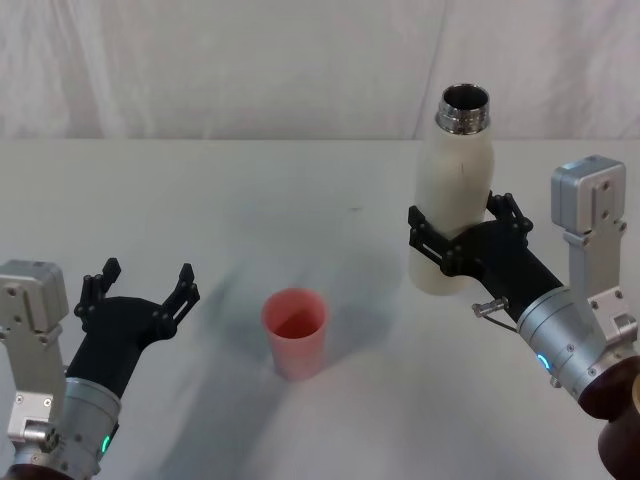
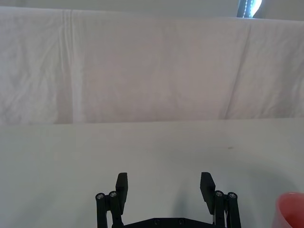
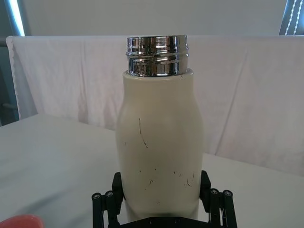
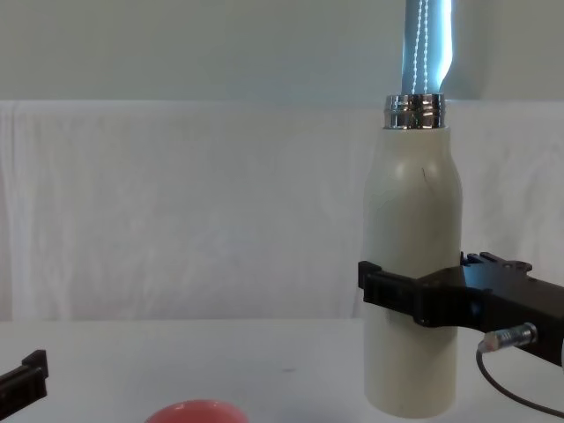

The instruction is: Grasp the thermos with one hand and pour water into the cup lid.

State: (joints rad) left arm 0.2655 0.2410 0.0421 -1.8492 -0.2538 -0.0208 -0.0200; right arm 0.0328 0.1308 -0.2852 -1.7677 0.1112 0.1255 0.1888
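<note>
While the right gripper is clamped round the upright thermos, prob just off the table, and left gripper idles wide open w/ nothing, next it needs tipping over the cup lid sitting btwn them.

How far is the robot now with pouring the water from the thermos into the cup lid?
Done: the right gripper has its fingers closed around the lower body of the thermos, which is uncapped. In hand: the thermos is upright, well to the right of the cup lid. Left: bringing it over the cup lid and tilting it to pour. The left gripper waits open to the left of the cup lid.
</note>
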